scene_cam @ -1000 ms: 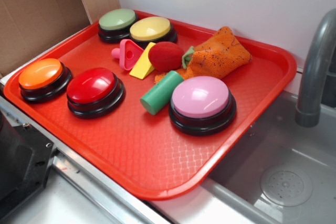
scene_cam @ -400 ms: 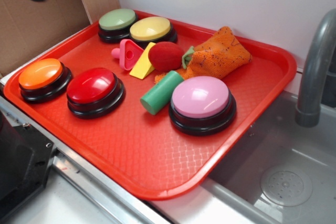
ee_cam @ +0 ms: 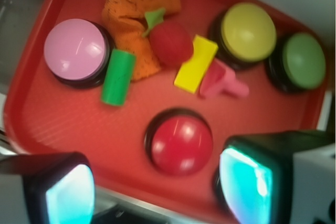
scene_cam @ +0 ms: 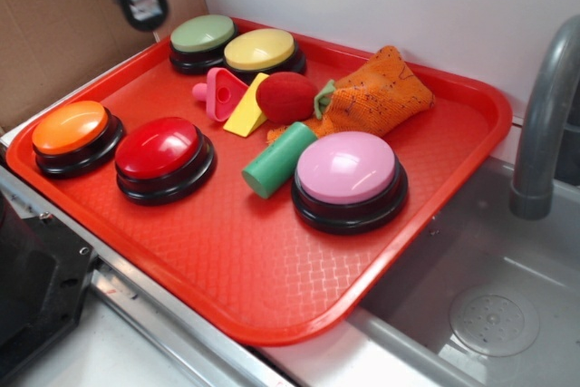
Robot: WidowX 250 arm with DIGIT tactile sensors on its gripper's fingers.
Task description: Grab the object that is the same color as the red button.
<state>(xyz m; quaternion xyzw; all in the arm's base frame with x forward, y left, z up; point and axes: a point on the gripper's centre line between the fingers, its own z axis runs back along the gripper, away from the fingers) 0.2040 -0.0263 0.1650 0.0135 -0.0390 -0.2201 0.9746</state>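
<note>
The gripper (scene_cam: 143,8) hangs at the upper left of the exterior frame, above the tray's (scene_cam: 272,260) far left corner, holding nothing; in the wrist view its fingers (ee_cam: 247,182) stand wide apart, released. The red ball (scene_cam: 285,97) lies near the middle of the tray, touching the orange cloth (scene_cam: 381,88) and just beside the yellow wedge (scene_cam: 246,108). The red button (scene_cam: 163,156) sits at the left, beside the orange button (scene_cam: 74,136).
</note>
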